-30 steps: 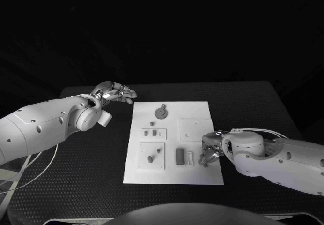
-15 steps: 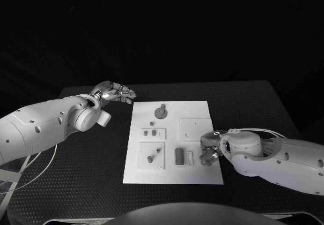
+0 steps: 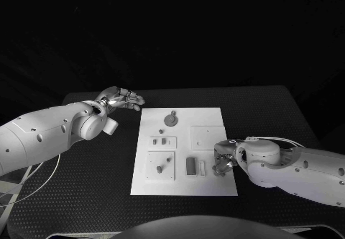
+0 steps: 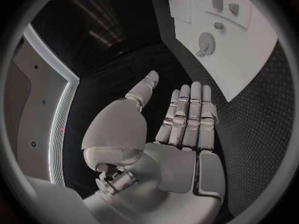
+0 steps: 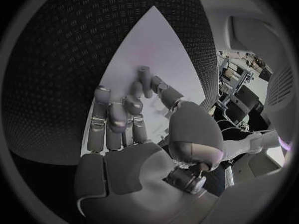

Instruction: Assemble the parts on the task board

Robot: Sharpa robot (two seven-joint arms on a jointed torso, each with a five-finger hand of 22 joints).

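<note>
The white task board [image 3: 216, 117] lies mid-table, also seen from the left wrist as the board [image 4: 249, 64]. On it lie a round grey part with a stem [image 3: 171, 119], two small parts [image 3: 159, 142], a dark rectangular part [image 3: 191, 166] and a peg plate [image 3: 162, 165]. My right hand [image 3: 221, 164] hovers low over the board's right side beside the dark part. From the right wrist, the hand [image 5: 134, 114] pinches a small grey peg [image 5: 144, 77] between thumb and a finger, over the board [image 5: 156, 45]. My left hand [image 3: 122, 98] is off the board's far left corner, fingers straight, holding nothing [image 4: 181, 119].
The black textured table [image 3: 93, 189] surrounds the board with free room on both sides. A raised square plate [image 3: 208, 137] sits on the board just beyond my right hand. My left forearm [image 3: 50, 134] lies over the table's left side.
My right hand has stayed over the board's right side. The left hand and the parts on the board stay where they were.
</note>
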